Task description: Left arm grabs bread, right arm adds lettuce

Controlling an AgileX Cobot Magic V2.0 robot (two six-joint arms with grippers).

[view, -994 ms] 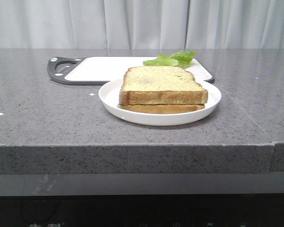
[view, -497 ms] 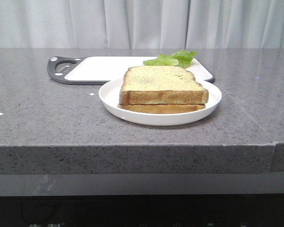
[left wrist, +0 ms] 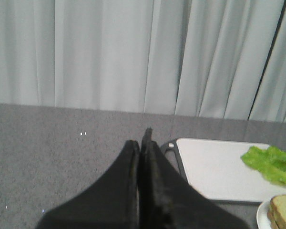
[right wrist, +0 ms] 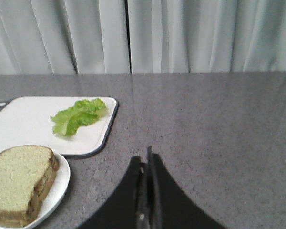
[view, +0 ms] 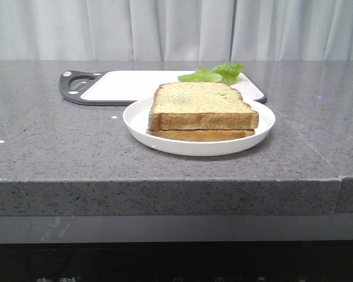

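Left tool [left wrist: 142, 143]: fingers together, empty, above bare bench [view: 47, 147], left of the board [view: 129, 85]. Board: lettuce [view: 215, 73] at its right end. Plate [view: 135, 120]: bread [view: 201, 106] stacked on a thinner slice, just in front of the board. Right tool [right wrist: 147, 164]: fingers together, empty, right of the plate. Bread lies to the left tool's right; lettuce sits ahead-left of the right tool, beyond the plate.
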